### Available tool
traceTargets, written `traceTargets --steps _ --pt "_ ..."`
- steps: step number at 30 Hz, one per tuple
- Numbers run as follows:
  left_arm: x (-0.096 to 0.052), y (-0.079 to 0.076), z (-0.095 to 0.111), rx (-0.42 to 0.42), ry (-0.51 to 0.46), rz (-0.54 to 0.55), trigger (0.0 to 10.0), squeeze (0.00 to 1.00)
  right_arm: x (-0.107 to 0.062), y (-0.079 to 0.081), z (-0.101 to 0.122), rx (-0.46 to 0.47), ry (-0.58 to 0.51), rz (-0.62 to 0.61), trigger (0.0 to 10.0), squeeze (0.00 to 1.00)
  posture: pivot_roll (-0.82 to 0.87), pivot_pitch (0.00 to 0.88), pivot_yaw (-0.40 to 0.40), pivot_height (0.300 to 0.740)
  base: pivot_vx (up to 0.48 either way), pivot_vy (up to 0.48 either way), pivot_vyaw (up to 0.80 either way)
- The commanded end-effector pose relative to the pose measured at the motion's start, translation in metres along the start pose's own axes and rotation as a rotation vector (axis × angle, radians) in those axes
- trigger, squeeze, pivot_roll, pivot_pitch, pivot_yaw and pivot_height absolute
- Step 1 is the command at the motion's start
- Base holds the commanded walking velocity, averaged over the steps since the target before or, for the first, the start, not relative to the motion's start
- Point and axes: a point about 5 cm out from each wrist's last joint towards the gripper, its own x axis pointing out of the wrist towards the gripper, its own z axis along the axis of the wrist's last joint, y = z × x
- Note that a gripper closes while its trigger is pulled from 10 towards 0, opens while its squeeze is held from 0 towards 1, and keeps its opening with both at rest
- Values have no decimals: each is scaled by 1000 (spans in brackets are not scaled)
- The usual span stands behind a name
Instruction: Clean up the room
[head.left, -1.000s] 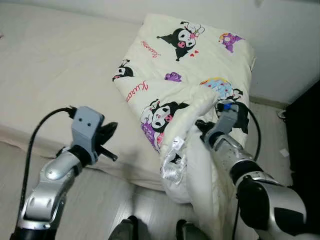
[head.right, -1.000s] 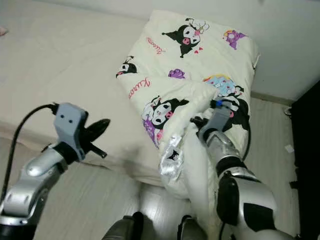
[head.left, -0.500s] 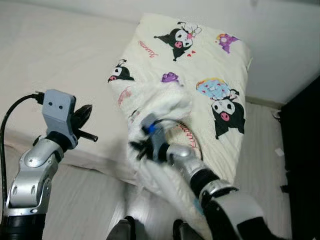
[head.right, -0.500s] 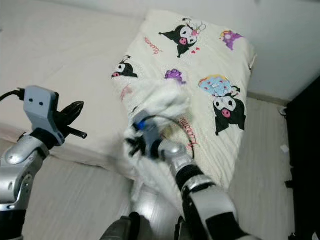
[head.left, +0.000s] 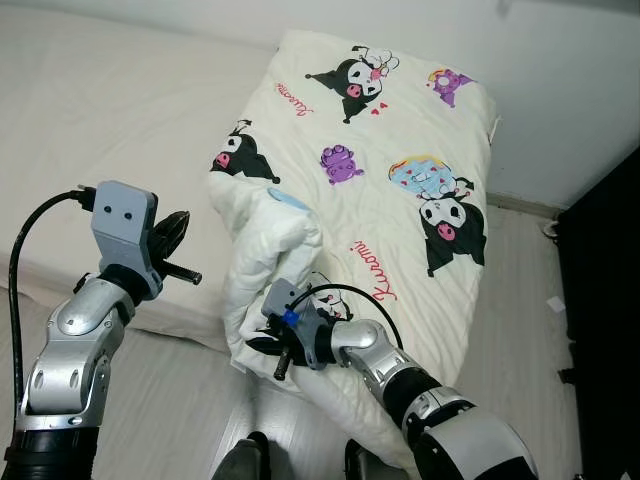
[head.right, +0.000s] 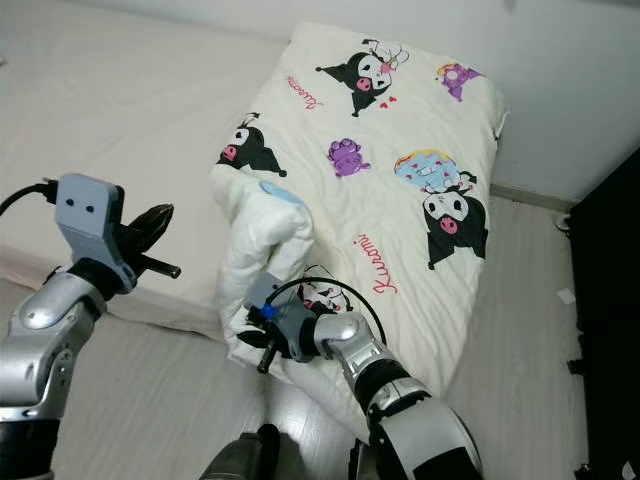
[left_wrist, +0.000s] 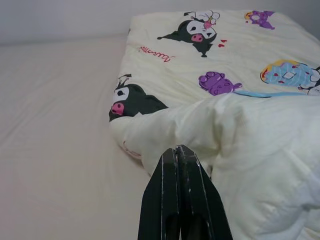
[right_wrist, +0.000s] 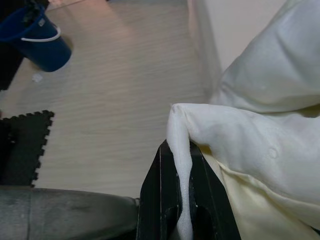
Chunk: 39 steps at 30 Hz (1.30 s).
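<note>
A cream cartoon-print quilt (head.left: 400, 190) lies lengthwise on the bed (head.left: 100, 130), running from the far wall toward the robot, its near corner bunched over the edge. The right gripper (right_wrist: 182, 192) pinches a fold of its fabric there. The left gripper (left_wrist: 181, 195), fingers pressed together and empty, hovers beside the bunched corner.

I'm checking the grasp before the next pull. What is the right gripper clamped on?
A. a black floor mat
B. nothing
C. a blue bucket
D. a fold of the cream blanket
D: in the right wrist view the right gripper has its jaws shut on a fold of the blanket.
</note>
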Motion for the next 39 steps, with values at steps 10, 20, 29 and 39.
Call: traceTargets --steps 10,20,29,39 --pt "2 14 -2 12 -5 76 10000 0 10 17 2 -16 -45 109 10000 1000 181 331 8 740 0 0 0" --pt "3 17 -1 3 -13 93 10000 0 25 55 3 -98 -71 366 10000 1000 178 332 5 740 0 0 0" --pt "7 17 -3 8 -21 98 10000 0 16 28 2 -42 -96 78 10000 0 149 305 -5 740 0 0 0" --pt "13 -16 -49 1 183 3 10000 0 -59 -44 -10 350 -365 -838 10000 0 53 170 -3 740 0 0 0"
